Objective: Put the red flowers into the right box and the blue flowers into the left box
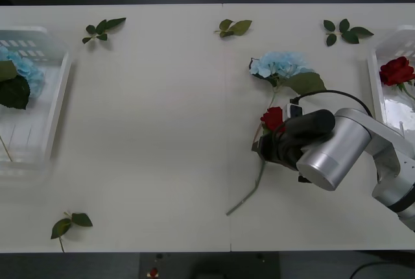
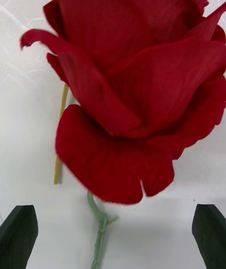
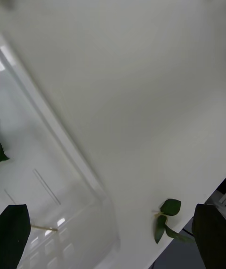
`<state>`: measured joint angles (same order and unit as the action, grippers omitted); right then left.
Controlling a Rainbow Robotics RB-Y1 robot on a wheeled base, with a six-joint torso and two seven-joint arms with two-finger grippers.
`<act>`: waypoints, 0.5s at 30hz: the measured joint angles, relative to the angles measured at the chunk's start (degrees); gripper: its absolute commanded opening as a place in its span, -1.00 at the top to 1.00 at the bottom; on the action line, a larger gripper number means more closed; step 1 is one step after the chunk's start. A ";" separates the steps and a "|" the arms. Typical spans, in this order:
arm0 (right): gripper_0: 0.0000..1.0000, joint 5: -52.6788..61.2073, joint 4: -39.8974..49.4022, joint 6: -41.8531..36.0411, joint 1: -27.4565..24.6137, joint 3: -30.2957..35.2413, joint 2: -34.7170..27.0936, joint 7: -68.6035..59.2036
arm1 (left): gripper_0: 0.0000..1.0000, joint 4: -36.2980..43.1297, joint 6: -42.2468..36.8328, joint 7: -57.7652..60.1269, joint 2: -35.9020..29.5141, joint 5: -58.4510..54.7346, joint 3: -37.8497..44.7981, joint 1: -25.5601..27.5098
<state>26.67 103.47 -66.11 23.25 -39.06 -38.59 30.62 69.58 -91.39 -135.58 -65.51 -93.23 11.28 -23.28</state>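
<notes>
Lying flat, deep-red rose (image 2: 136, 85), thin green stem.

Bare table (image 1: 149, 130) lies between boxes; blue flower (image 1: 280, 65) crowds the rose (image 1: 273, 118).

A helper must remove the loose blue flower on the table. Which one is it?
Start at the right box on the table's far right. Beside it, toward the middle, lies the pale blue flower, just beyond the right tool. Unlike the red rose nearby, it is a cluster of small petals.

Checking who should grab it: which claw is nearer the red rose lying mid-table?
The right claw, open, hovers directly over the red rose. The left claw, also open, is far off by the left box.
</notes>
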 measured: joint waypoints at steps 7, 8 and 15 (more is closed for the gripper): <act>-0.80 0.01 -0.55 0.28 0.00 0.00 0.00 0.03 | -1.00 0.79 2.74 -8.48 0.26 -7.82 -4.98 0.00; -0.79 0.01 -0.58 0.29 0.00 0.00 0.00 0.03 | -1.00 0.98 3.34 -10.22 0.26 -8.90 -6.14 0.00; -0.78 -0.03 -2.12 2.64 0.00 -1.38 0.00 0.07 | -1.00 3.81 7.11 -17.90 0.26 -14.62 -13.02 0.00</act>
<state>26.64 101.34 -63.47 23.25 -40.45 -38.59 30.69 73.39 -84.28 -153.48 -65.25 -107.85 -1.74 -23.28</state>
